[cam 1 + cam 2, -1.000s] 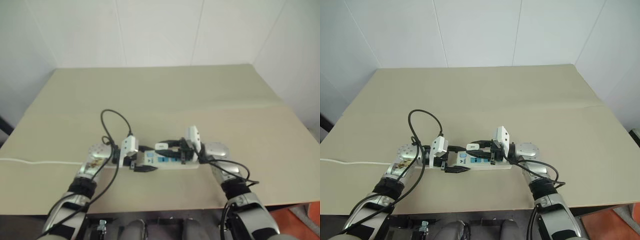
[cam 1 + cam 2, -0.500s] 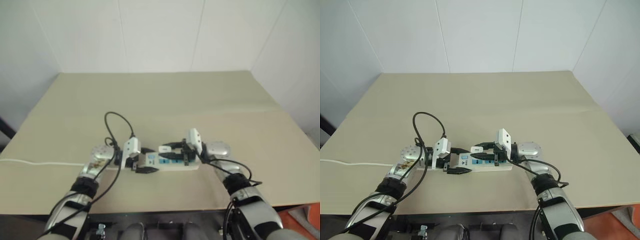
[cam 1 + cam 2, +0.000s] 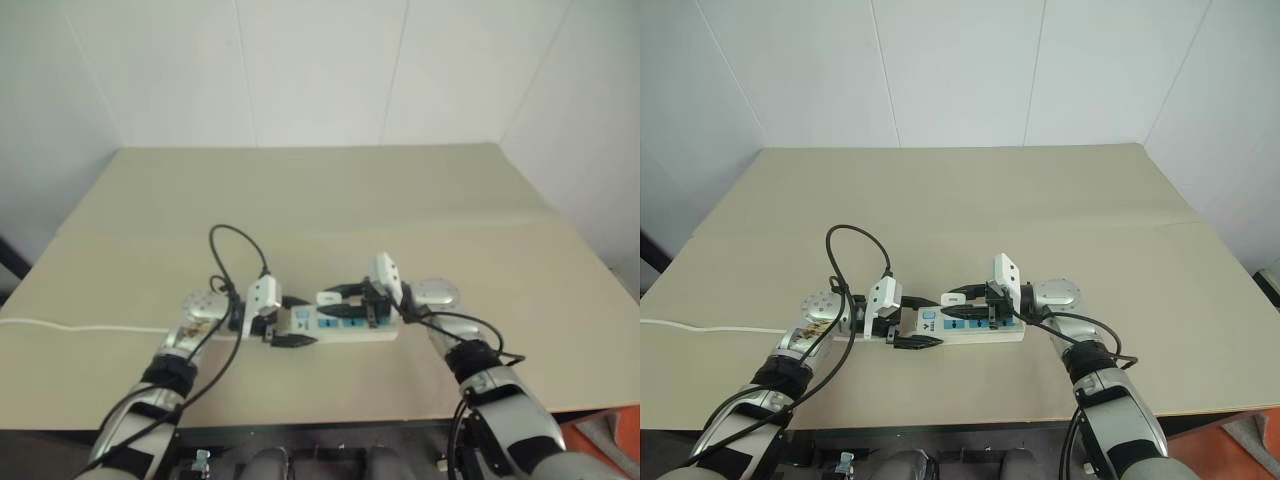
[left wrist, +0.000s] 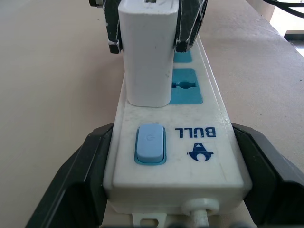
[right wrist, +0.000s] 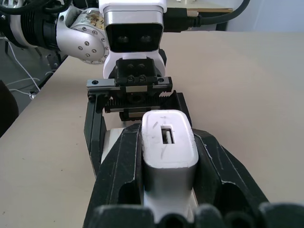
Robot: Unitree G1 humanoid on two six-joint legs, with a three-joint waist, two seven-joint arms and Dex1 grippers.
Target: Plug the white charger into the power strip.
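Beige table [image 3: 1060, 200], white walls behind. Strip [image 4: 187, 142] lying flat near front edge, braced at switch end between spread fingers of left gripper [image 3: 908, 327] to prevent sliding. Charger [image 4: 147, 52] clenched in right gripper [image 3: 958, 305], standing upright on strip beside switch, apparently at first socket. Remaining sockets kept free. Seating depth not determinable

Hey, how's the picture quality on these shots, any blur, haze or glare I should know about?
Left eye view: soft and hazy, the power strip lacks detail. Right eye view: crisper, even light, no glare. Left wrist view: sharp up close on the white charger, with bright washout at the far corner. Right wrist view: the charger sharp between the right gripper fingers, the background softer.
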